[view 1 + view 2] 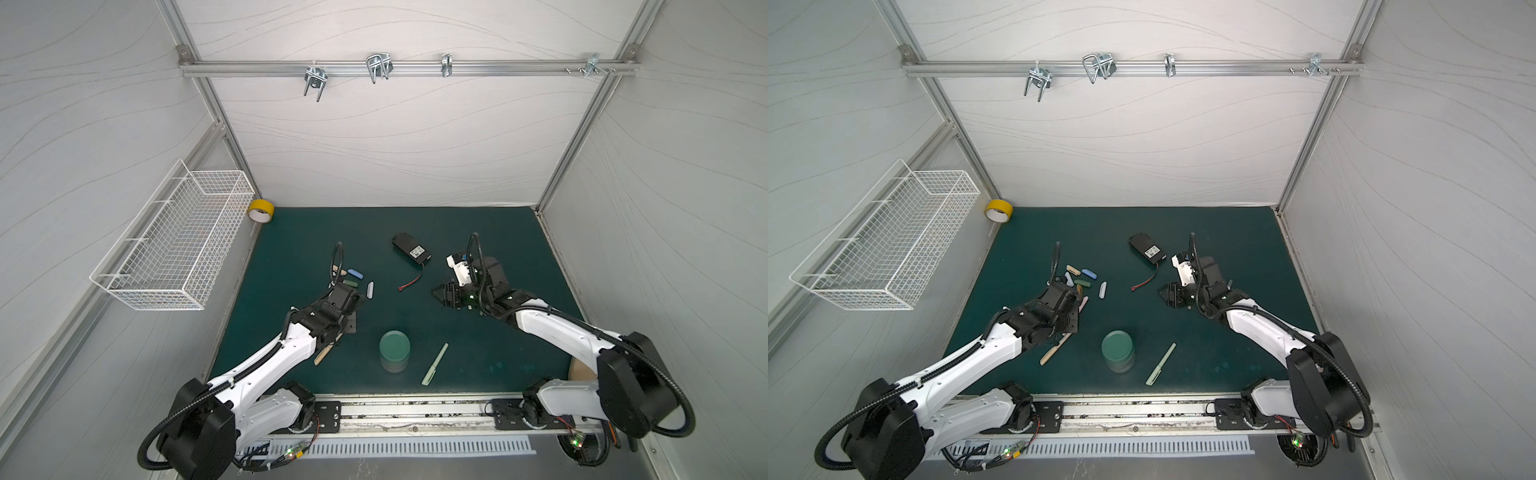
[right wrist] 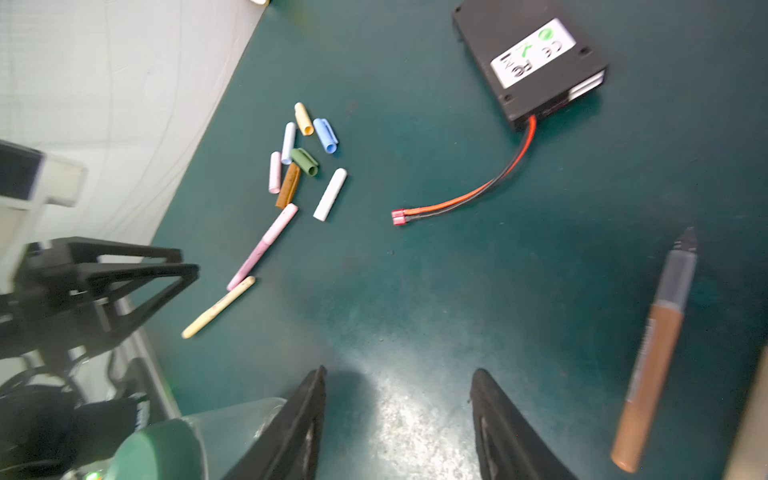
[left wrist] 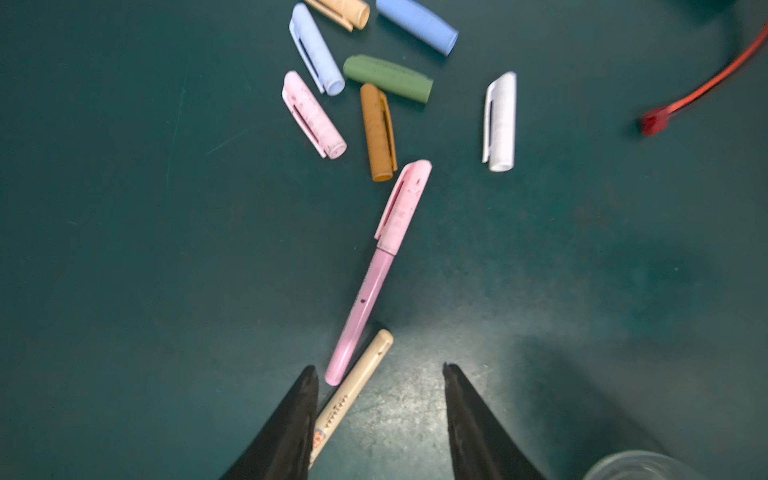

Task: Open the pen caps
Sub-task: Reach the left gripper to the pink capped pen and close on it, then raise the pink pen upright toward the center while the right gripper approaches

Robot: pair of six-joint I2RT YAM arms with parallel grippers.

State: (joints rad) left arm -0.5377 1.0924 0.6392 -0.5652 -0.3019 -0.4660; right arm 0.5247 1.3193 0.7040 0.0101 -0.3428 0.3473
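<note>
Several loose pen caps (image 3: 378,129) in blue, pink, green, brown, tan and white lie clustered on the green mat (image 3: 124,249), also seen as caps (image 1: 355,274) in a top view. A pink pen (image 3: 365,299) lies just beyond my left gripper (image 3: 380,370), its pink cap (image 3: 403,203) still on. A tan pen body (image 3: 353,390) lies between the open fingers, against one of them. My right gripper (image 2: 399,374) is open and holds nothing; an uncapped brown pen (image 2: 656,349) lies beside it. A pale green pen (image 1: 435,364) lies near the front.
A black battery pack (image 1: 410,249) with a red wire (image 1: 411,282) lies mid-table. A clear jar with a green lid (image 1: 395,351) stands at the front centre. Yellow tape (image 1: 260,210) sits in the back left corner and a wire basket (image 1: 174,241) hangs on the left wall.
</note>
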